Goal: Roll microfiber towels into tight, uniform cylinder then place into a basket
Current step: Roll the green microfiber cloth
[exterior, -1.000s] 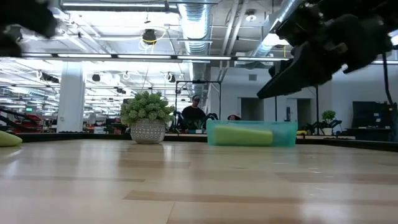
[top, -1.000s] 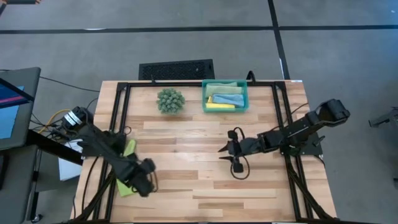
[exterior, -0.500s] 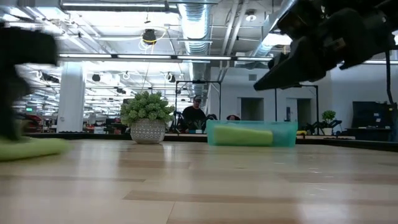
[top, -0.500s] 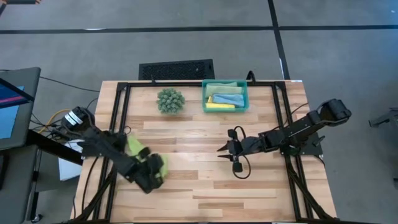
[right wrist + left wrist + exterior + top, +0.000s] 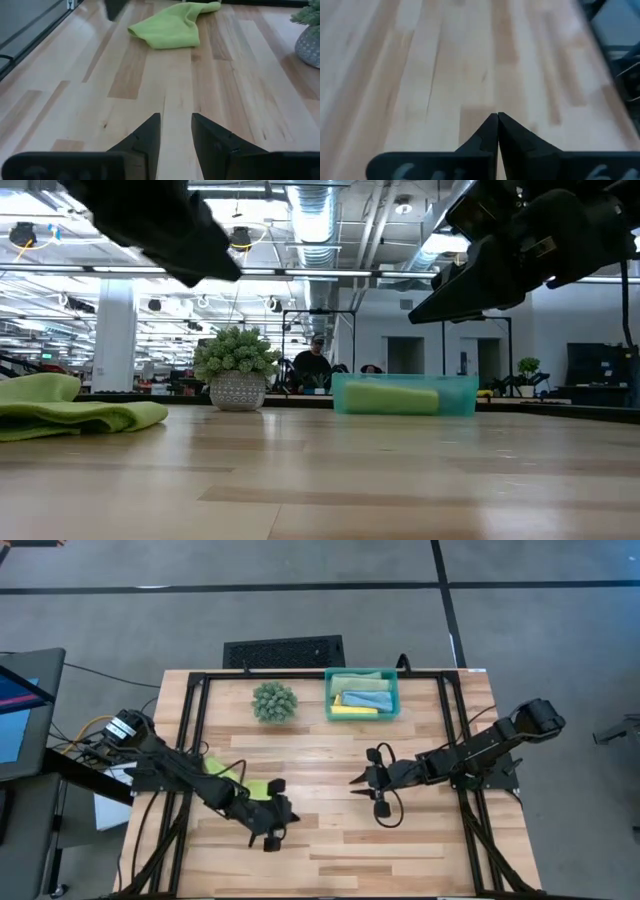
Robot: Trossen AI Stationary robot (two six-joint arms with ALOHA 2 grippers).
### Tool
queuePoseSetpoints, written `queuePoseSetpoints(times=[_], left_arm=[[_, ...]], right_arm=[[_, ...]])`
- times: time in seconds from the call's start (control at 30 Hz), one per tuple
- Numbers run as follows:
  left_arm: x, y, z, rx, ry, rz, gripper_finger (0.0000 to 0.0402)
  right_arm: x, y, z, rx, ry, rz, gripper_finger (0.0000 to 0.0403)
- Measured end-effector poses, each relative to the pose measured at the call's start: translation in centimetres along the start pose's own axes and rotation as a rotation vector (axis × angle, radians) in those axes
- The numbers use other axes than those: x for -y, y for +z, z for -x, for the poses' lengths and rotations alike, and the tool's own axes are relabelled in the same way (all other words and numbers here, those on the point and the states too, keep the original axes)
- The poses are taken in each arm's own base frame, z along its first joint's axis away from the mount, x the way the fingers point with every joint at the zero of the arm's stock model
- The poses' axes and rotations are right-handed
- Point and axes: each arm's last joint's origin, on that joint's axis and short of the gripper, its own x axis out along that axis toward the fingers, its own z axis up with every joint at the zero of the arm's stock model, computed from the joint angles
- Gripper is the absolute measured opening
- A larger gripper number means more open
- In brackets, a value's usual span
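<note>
A lime green towel (image 5: 255,787) lies crumpled on the left half of the table, partly under my left arm; it also shows in the low view (image 5: 70,412) and the right wrist view (image 5: 170,27). My left gripper (image 5: 275,832) hangs just past the towel toward the table's middle, shut (image 5: 497,116) with nothing between its fingers. My right gripper (image 5: 355,780) hovers open (image 5: 176,120) over the table's middle, pointing at the towel. The teal basket (image 5: 392,700) stands at the far edge and holds sage green, light blue and yellow rolls.
A round spiky green plant ball (image 5: 274,701) in a pot (image 5: 237,390) stands left of the basket (image 5: 405,395). A black slotted grille (image 5: 284,650) lies on the floor beyond the far edge. Bare wood stretches between the two grippers and along the near edge.
My left gripper has swung from the table's left edge toward its middle, turning and tipping its wrist as it went. The lime green towel has come along from the left edge onto the table. It now lies crumpled behind the gripper, no longer at its fingers.
</note>
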Motion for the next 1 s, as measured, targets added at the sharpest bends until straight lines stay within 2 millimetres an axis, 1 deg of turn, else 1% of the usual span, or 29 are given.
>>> queuePoseSetpoints(times=[0.07, 0.17, 0.3, 0.43, 0.57, 0.67, 0.77, 0.87, 0.9, 1.0], left_arm=[[-0.4, -0.5, 0.1, -0.106, 0.043, 0.089, 0.0022], [-1.2, -1.8, 0.4, -0.260, 0.096, 0.211, 0.0058], [-1.7, -2.8, 0.7, -0.345, 0.185, 0.364, 0.0117], [-1.9, -3.4, 0.4, -0.368, 0.238, 0.348, 0.0161], [-1.8, -4.5, -1.2, -0.410, 0.255, 0.261, 0.0179], [-1.6, -5.1, -2.3, -0.482, 0.268, 0.208, 0.0175], [-1.2, -4.7, -2.7, -0.551, 0.328, 0.171, 0.0152], [-1.5, -4.3, -2.2, -0.636, 0.475, 0.071, 0.0109], [-1.5, -3.8, -2.1, -0.636, 0.508, 0.044, 0.0090], [-1.2, -1.6, -1.4, -0.563, 0.581, -0.001, 0.0027]], right_arm=[[0.0, -0.1, 0.0, -0.005, -0.001, -0.019, 0.0133], [0.0, -0.2, 0.0, -0.025, -0.001, -0.024, 0.0134], [0.2, -0.2, 0.0, -0.026, -0.004, -0.027, 0.0134], [0.2, -0.3, 0.0, -0.027, -0.006, -0.028, 0.0133], [0.2, -0.3, 0.0, -0.034, -0.004, -0.026, 0.0134], [0.2, -0.5, 0.0, -0.048, -0.006, -0.024, 0.0134], [0.2, -0.4, 0.0, -0.046, -0.005, -0.024, 0.0133], [0.3, -0.4, 0.0, -0.046, -0.007, -0.026, 0.0133], [0.3, -0.4, 0.0, -0.047, -0.007, -0.025, 0.0133], [0.3, -0.4, 0.0, -0.047, -0.007, -0.025, 0.0134]])
